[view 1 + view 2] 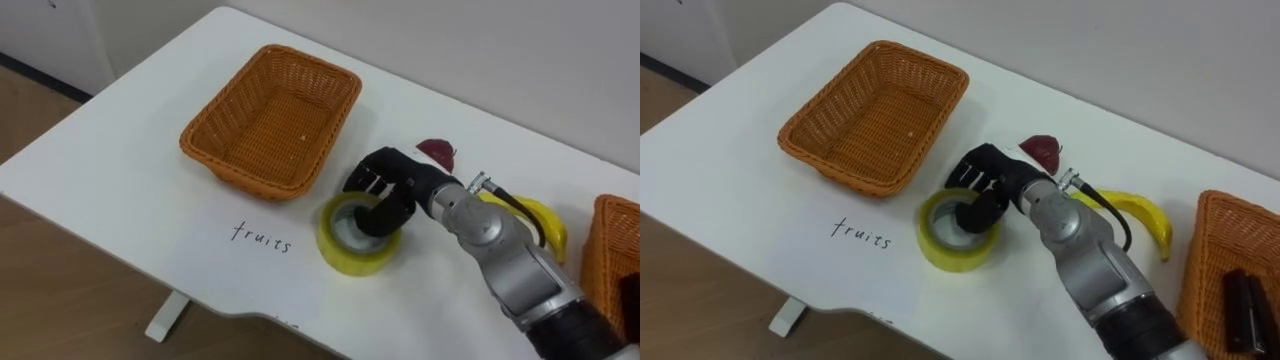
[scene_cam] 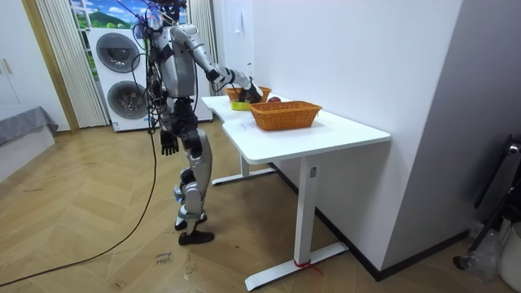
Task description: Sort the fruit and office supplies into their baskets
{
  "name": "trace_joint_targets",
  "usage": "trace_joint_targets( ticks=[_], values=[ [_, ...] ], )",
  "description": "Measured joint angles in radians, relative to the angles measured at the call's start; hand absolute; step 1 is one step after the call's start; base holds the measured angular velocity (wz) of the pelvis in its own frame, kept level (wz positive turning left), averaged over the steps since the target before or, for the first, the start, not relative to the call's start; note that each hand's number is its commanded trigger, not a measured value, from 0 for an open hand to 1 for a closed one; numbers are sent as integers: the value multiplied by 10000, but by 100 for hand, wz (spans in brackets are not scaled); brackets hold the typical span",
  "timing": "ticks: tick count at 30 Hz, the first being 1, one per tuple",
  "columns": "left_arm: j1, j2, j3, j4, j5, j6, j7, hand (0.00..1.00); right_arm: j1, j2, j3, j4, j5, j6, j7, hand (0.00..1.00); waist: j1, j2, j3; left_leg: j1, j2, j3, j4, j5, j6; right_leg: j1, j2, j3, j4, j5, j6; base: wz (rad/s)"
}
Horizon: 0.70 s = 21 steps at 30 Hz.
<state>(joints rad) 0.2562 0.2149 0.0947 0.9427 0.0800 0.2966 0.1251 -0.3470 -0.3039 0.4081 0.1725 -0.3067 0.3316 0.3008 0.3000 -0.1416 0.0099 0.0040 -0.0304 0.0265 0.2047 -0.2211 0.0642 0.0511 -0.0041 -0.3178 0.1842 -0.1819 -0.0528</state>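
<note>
Directly beneath the right hand (image 1: 392,185) — yellow tape roll (image 1: 350,256), thumb inside it.

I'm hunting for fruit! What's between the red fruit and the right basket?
A banana lies between the red fruit and the right basket; the right eye view shows it.

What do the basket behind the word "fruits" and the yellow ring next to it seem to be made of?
The basket: woven wicker or rattan, orange-brown, slightly glossy; the strands cross visibly. The yellow ring: likely a roll of plastic adhesive tape, smooth and translucent, on a paler core, perhaps cardboard.
</note>
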Motion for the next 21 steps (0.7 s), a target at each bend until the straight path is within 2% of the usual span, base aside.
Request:
trace_joint_targets(
  ticks=[6,10,12,16,21],
  values=[
    [151,-32,-5,157,-30,-82,-18,0,137,-76,-68,-950,228,3,287,100,-260,107,-30,28,-2,7,21,2,2,-7,11,129,-3,0,0,0],
    [58,-31,45,688,-95,-215,-2,0,158,-452,-97,-1330,1116,-29,261,100,-494,116,-71,82,-3,29,26,6,6,33,15,148,-33,0,-1,0],
    [88,-41,171,726,-97,-217,24,0,387,-500,-404,-1697,1196,-41,145,100,-687,79,-103,84,-11,59,48,7,6,74,21,198,-162,18,27,-2],
    [70,-61,273,731,-106,-283,31,0,518,-527,-895,-1754,1215,-47,-131,100,-829,99,-104,155,7,290,3,7,6,91,36,424,-164,19,30,-16],
    [17,-63,420,979,-99,-474,13,0,590,-613,-1769,-2395,878,-47,-136,100,-1529,137,-140,242,10,320,-44,7,7,181,35,441,-137,20,30,-1]
  ],
)
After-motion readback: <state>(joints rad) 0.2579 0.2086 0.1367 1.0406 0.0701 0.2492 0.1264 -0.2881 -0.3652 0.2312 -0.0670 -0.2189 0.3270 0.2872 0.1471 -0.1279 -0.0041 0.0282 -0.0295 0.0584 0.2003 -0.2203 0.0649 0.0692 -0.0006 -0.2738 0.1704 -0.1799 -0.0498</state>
